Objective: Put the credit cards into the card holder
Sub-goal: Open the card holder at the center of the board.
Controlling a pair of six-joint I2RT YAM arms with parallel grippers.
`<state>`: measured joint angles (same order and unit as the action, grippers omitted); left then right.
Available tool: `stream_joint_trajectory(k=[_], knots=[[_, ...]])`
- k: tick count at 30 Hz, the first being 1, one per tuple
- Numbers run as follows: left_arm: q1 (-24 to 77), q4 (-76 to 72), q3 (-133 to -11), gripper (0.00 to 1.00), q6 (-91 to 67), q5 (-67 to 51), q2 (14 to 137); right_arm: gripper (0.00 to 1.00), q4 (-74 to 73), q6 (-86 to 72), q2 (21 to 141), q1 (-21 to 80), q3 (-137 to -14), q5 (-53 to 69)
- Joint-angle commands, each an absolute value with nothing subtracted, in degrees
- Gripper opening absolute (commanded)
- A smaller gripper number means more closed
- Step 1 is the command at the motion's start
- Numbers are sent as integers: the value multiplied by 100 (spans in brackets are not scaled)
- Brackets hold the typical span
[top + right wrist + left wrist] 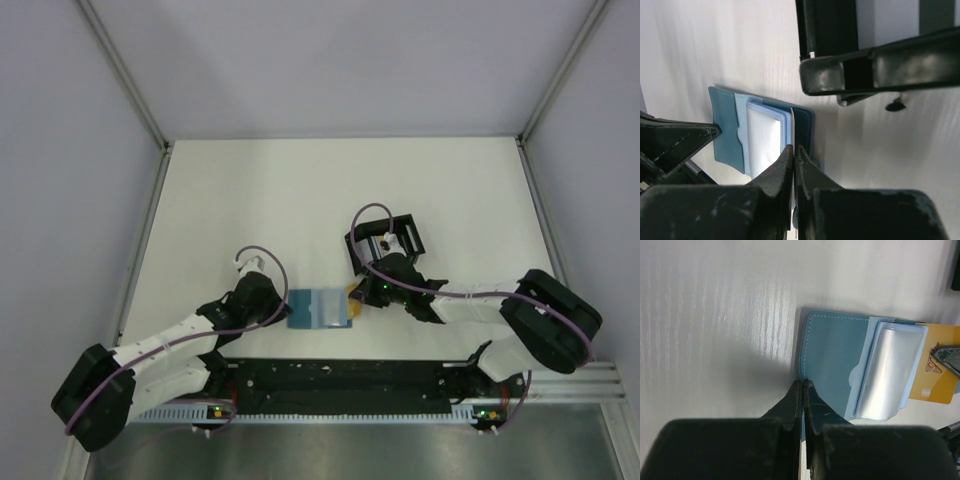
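Note:
The teal-blue card holder [318,308] lies open on the white table between the two arms, its shiny clear sleeves [890,372] facing up. My left gripper [804,383] is shut on the card holder's left edge [832,355]. An orange-yellow credit card [936,382] sticks out from under the sleeves at the right end. My right gripper [793,148] is shut on that card, which shows edge-on [792,125] between its fingers, against the holder's dark inner cover [724,130]. In the top view both grippers [287,306] [356,293] flank the holder.
A black open-topped tray [412,232] stands just behind the right gripper, close above it in the right wrist view [880,65]. A purple cable loops over the tray. The black base rail [340,380] runs along the near edge.

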<state>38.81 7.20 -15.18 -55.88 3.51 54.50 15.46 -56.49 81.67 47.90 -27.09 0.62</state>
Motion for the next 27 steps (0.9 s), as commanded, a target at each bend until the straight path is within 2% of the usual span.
stream_joint_trajectory(k=[1, 9, 15, 27], knots=[[3902, 475, -1406, 0, -5625, 396, 5458, 0, 2082, -5748, 8420, 4904, -2812, 456], [3902, 334, -1336, 0, -5642, 395, 5502, 0, 1908, -5476, 8183, 5185, -3453, 632], [3902, 308, -1345, 0, -5660, 404, 5484, 0, 1732, -5353, 8568, 5440, -3902, 650], [3902, 343, -1371, 0, -5581, 369, 5248, 0, 783, -4817, 7981, 5467, -4192, -167]])
